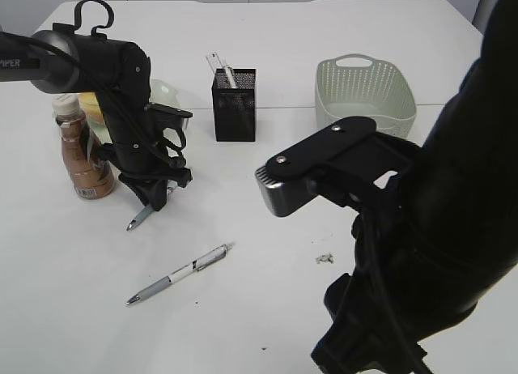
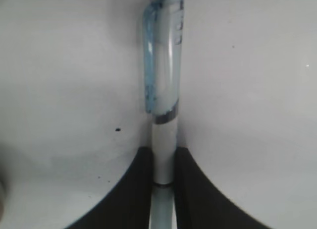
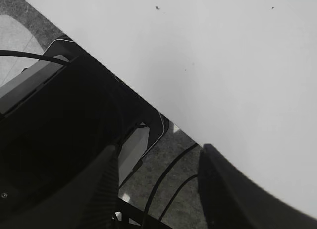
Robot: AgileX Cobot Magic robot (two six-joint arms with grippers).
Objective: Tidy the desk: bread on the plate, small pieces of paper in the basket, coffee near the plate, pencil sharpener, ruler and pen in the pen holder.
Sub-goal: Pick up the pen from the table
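My left gripper [image 1: 154, 202] points down at the table beside the coffee bottle [image 1: 85, 157] and is shut on a pen [image 2: 163, 80] with a pale blue clip. The pen's tip [image 1: 133, 224] pokes out below the fingers. A second pen [image 1: 178, 274], silver and black, lies on the table in front. The black mesh pen holder [image 1: 235, 107] holds the clear ruler [image 1: 218, 65]. A small piece of paper [image 1: 324, 258] lies near my right arm [image 1: 421, 228]. My right gripper [image 3: 157, 152] is open and empty over the table's edge. The pencil sharpener is out of view.
The pale green basket [image 1: 364, 95] stands at the back right. A light plate [image 1: 168, 92] with yellow bread [image 1: 89, 107] sits behind my left arm. The table edge [image 3: 148, 102] runs diagonally in the right wrist view, with floor and cables beyond it.
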